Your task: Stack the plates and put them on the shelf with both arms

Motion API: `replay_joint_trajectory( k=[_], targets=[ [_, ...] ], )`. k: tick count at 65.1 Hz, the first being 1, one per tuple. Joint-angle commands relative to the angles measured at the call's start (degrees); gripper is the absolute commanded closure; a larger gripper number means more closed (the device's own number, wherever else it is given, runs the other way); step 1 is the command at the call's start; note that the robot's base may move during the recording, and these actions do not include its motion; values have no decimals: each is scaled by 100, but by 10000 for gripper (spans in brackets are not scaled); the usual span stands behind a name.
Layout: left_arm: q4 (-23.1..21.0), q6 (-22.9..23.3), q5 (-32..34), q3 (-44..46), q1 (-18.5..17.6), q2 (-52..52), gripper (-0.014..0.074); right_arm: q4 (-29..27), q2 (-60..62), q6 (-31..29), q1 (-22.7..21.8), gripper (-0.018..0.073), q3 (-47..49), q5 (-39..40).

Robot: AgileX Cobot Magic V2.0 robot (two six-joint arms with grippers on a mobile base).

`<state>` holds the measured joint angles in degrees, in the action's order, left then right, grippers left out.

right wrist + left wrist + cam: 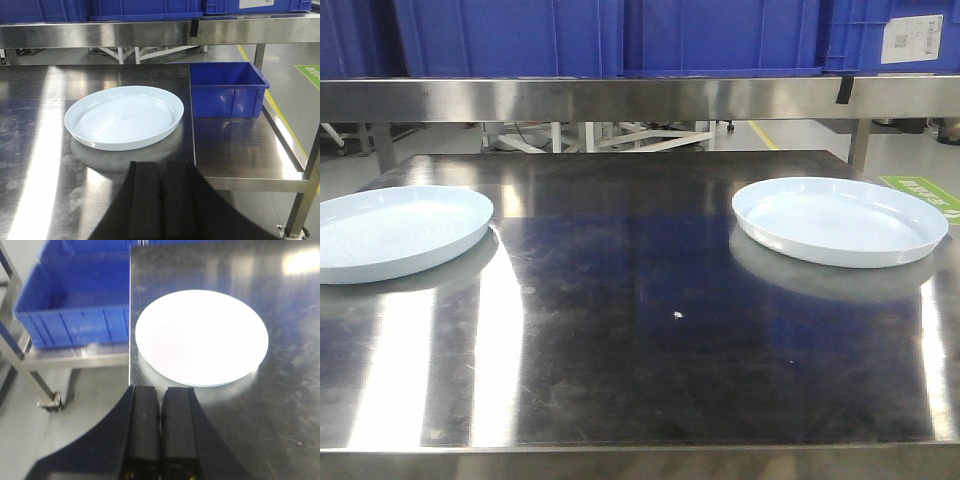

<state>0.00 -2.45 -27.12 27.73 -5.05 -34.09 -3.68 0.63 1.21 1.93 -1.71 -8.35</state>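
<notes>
My left hand [160, 395]: fingers pressed together, empty. Left plate [200, 337] flat on worktop [640, 300], just ahead, slightly right. My right hand [161, 167] seems pressed together too; right plate [124, 117] ahead, slightly left. Each hand nearer its own plate.

No wording can be read with certainty. A white label [911, 38] on the upper-right blue crate [880, 55] carries a square code and lines of print too small to make out. A green floor marking [925, 192] bears white characters, cut off and illegible. Raised lettering on the side of a blue bin [75, 322] is blurred.
</notes>
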Motion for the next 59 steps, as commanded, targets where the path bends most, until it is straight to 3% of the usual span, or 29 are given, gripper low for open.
replay_joint_trajectory(
  k=[1, 17, 40, 59],
  targets=[
    [-60, 17, 333, 495, 9, -507, 514, 35, 94, -19, -29, 511, 2, 482],
    [-614, 52, -280, 1291, 9, -2066, 514, 35, 94, -19, -29, 511, 2, 482],
    [-642, 52, -1727, 3179, 9, -4212, 514, 35, 94, -19, -29, 511, 2, 482],
    [-729, 52, -1717, 3921, 458, -4813, 514, 35, 94, -19, -29, 511, 2, 482]
  ],
)
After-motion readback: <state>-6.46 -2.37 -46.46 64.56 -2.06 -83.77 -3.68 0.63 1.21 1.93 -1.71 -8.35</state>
